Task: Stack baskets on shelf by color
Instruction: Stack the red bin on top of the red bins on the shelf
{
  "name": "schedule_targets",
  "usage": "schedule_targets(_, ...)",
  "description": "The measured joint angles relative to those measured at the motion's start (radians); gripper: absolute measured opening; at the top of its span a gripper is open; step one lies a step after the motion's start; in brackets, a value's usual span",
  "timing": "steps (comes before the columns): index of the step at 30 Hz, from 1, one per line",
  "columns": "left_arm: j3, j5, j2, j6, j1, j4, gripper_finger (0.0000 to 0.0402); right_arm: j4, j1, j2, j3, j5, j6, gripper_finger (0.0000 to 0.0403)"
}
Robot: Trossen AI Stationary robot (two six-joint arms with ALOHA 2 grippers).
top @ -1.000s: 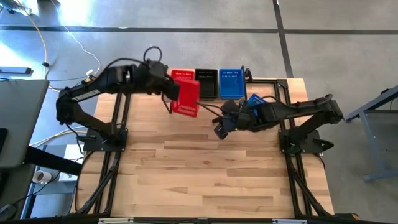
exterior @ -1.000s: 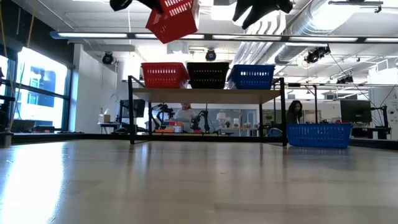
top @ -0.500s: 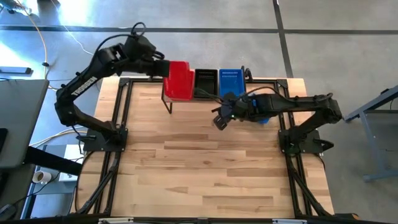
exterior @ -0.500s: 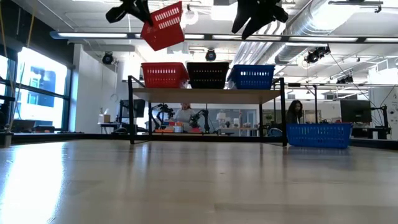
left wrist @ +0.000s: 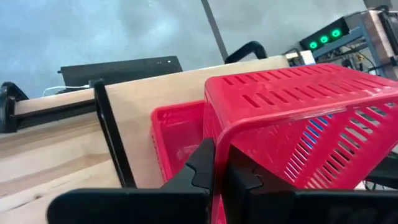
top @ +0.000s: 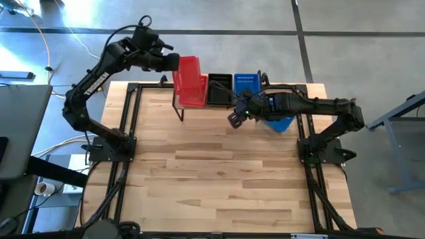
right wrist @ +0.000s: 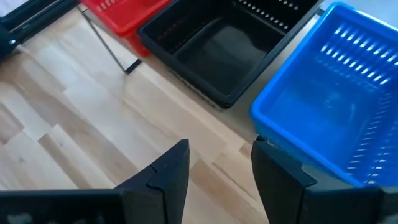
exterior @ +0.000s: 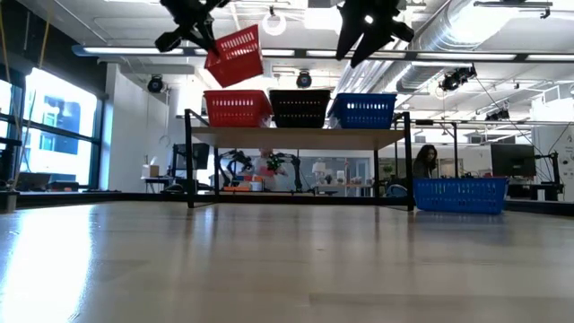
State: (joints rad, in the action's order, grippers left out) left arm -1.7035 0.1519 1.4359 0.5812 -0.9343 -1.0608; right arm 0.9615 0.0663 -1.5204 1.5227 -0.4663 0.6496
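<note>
Red basket [top: 190,78] hanging tilted above shelf [exterior: 305,137], over red stack [exterior: 237,108]. Your left gripper [left wrist: 219,177] pinching its rim, fingers clamped. Looks light, stiff, perforated plastic; rim is best hold. Right gripper [right wrist: 219,163] hovering near shelf, fingers apart, empty. Black stack [exterior: 300,108], blue stack [exterior: 363,110] sitting alongside; spare blue basket [exterior: 460,194] waiting on table.

The left arm is stretched up and toward the far edge of the worktop, its wrist raised high. The left pincer [top: 174,63] is closed tight, its fingers [left wrist: 214,171] clamped on a thin red rim. The right arm is reached out across the far side, forearm nearly level. The right pincer [top: 234,119] is held partly open, nothing between its fingers [right wrist: 165,171].
</note>
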Motion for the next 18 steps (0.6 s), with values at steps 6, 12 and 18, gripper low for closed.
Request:
schedule_targets(6, 0.000, 0.085, 0.037, -0.009, -0.042, 0.007, 0.0000, 0.000, 0.038, 0.000, 0.000, 0.000, -0.044, 0.0158)
schedule_targets(12, -0.065, 0.119, 0.084, 0.007, -0.063, -0.025, 0.0000, 0.000, 0.091, 0.000, 0.000, 0.039, -0.091, 0.0158)
schedule_targets(18, -0.238, 0.109, 0.168, -0.022, -0.063, -0.140, 0.0000, 0.000, 0.134, 0.000, 0.000, 0.088, -0.152, 0.0158)
